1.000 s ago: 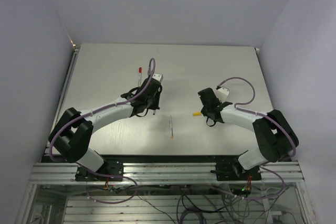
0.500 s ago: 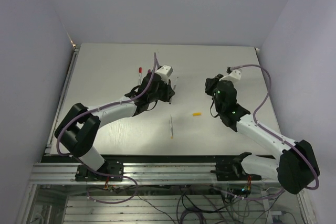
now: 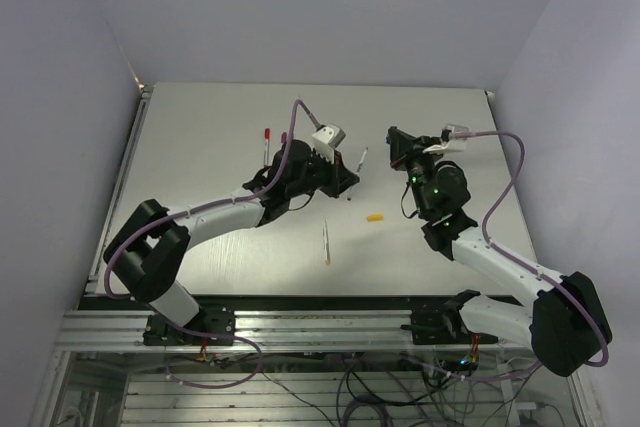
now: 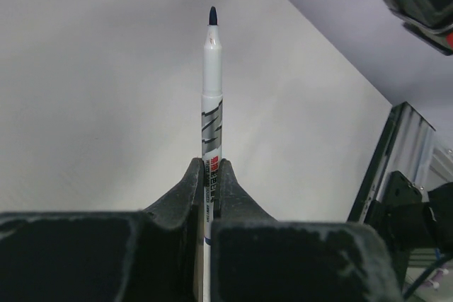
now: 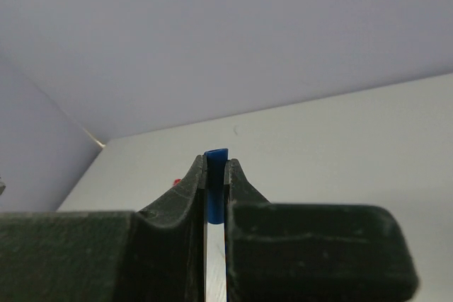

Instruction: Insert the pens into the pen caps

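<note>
Swung inward and up — left fingers (image 4: 187, 189) pinching dark-tipped pen (image 4: 211, 83); right fingers (image 5: 239, 180) likewise risen — pinching blue cap (image 5: 216, 155).

Left gripper (image 4: 210, 169), jaws pinched nearly together, raised, reaching forward; right gripper (image 5: 214, 169), jaws likewise pinched, raised, tips angled toward the left jaws, apart

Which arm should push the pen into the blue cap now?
Probably left: the left gripper holds the pen with its tip sticking far out, while the right gripper only pinches the short cap.
</note>
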You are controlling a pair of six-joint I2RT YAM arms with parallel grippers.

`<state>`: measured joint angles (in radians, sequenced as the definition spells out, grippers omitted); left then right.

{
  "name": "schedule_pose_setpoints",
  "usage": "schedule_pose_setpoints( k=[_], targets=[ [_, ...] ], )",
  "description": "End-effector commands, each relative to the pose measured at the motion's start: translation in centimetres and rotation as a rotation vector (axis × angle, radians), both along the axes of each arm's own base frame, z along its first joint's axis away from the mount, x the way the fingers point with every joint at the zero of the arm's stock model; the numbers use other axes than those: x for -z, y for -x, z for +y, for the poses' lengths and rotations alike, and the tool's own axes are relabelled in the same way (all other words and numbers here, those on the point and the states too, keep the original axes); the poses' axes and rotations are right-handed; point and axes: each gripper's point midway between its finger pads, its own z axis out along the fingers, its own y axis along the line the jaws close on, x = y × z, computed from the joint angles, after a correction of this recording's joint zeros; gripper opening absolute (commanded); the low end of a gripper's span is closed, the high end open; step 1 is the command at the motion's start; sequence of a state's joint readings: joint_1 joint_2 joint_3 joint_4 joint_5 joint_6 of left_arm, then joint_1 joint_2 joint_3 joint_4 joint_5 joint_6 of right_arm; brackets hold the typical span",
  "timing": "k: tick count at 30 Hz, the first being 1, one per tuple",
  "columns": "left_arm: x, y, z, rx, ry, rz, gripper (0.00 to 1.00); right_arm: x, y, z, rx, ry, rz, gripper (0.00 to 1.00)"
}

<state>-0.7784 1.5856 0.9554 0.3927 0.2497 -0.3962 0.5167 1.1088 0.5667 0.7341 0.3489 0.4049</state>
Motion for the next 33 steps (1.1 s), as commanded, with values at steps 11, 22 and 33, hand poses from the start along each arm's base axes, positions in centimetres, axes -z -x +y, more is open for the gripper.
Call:
schedule_pose_setpoints(
  k=[11, 22, 33],
  targets=[
    [-6.4, 2.9, -2.4, 0.136, 0.150, -0.101, 0.07, -2.2, 1.8, 2.1, -0.158, -0.106, -0.145, 0.00],
    [-6.4, 3.0, -2.6, 0.139, 0.153, -0.095, 0.07, -1.8, 2.2, 2.5, -0.192, -0.139, -0.144, 0.00],
    [-6.2, 2.8, -2.6, 0.131, 0.148, -0.090, 0.07, -1.0, 2.1, 2.8, -0.204, -0.152, -0.120, 0.00]
  ],
)
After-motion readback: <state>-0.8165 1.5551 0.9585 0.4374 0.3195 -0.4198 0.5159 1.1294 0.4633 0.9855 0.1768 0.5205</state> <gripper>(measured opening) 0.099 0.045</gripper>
